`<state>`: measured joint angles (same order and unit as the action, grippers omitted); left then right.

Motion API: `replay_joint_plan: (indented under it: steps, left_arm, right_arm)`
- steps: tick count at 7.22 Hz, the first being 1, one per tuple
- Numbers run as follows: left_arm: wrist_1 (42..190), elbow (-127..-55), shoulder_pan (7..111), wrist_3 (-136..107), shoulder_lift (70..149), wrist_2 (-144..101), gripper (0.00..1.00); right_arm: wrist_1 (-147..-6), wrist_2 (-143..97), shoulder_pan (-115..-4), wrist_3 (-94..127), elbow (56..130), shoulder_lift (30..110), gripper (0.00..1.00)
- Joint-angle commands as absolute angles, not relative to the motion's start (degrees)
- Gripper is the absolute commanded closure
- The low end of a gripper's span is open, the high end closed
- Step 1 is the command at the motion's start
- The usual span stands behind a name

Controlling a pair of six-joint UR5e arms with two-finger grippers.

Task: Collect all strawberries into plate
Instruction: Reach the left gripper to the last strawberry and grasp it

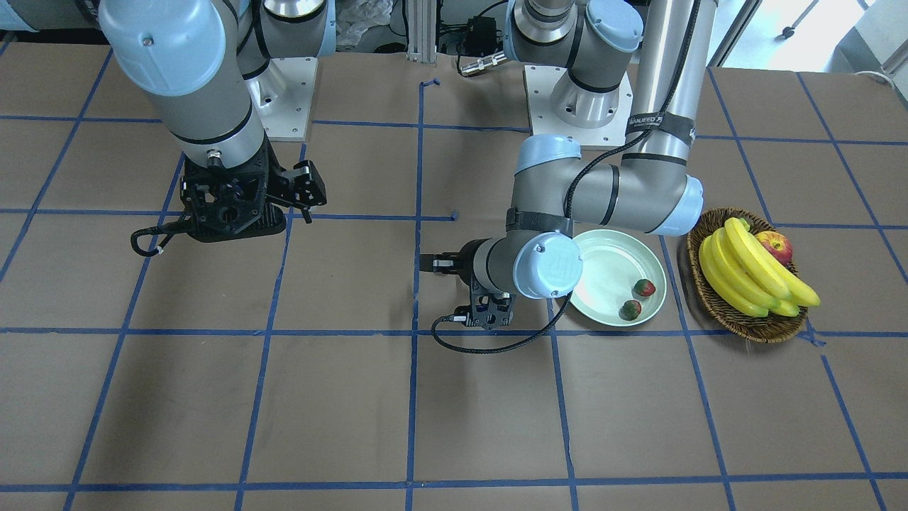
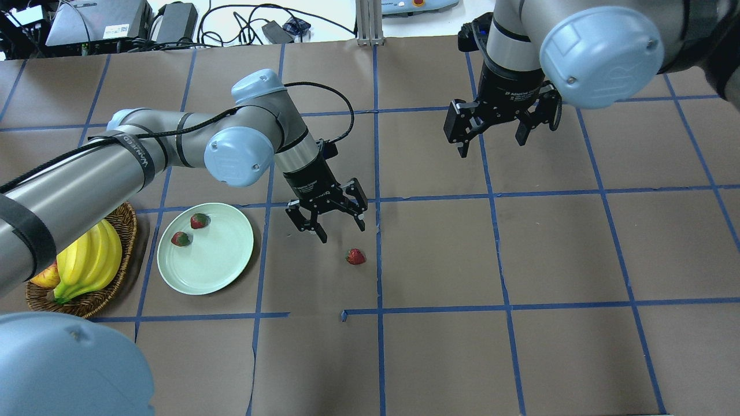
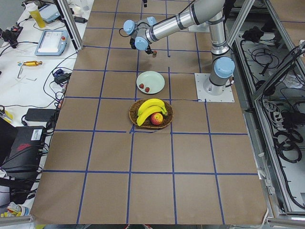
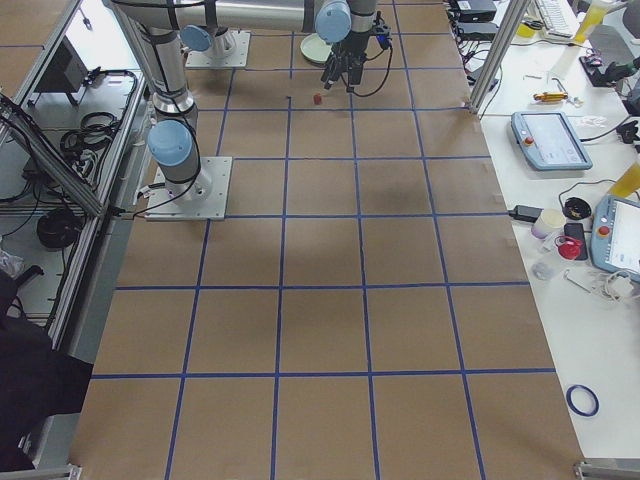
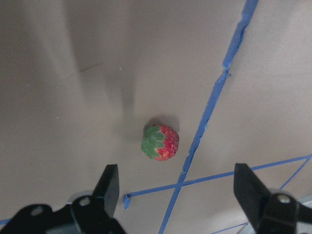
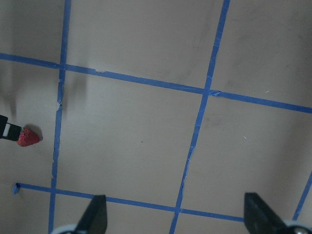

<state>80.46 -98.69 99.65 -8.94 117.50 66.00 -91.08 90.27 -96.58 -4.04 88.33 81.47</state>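
Two strawberries lie in the pale green plate at the table's left. The third strawberry lies on the brown table to the plate's right, beside a blue tape line. My left gripper is open and empty, hovering just above and behind this berry. In the left wrist view the berry sits ahead of the spread fingers. My right gripper is open and empty, raised over the far right half. The front view hides the third berry behind my left arm.
A brown wicker basket with bananas and an apple stands just left of the plate. Blue tape lines grid the brown table.
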Motion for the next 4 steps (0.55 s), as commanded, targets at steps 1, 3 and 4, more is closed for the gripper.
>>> replay_joint_plan:
  steps: [1, 3, 4]
  left_arm:
    - [80.07, -98.79, 100.46, -9.05, 119.70, 66.18, 0.32]
    - [80.07, -98.79, 100.81, -8.88, 120.41, 66.36, 0.43]
    - [80.16, -98.79, 100.72, -8.88, 120.67, 66.62, 0.69]
  right_arm:
    - [-90.97, 90.26, -96.68, -4.04, 88.50, 81.47, 0.00]
    - [-91.05, 90.26, -96.68, -4.04, 88.86, 81.47, 0.00]
    - [-91.05, 90.26, -96.68, -4.04, 88.86, 81.47, 0.00]
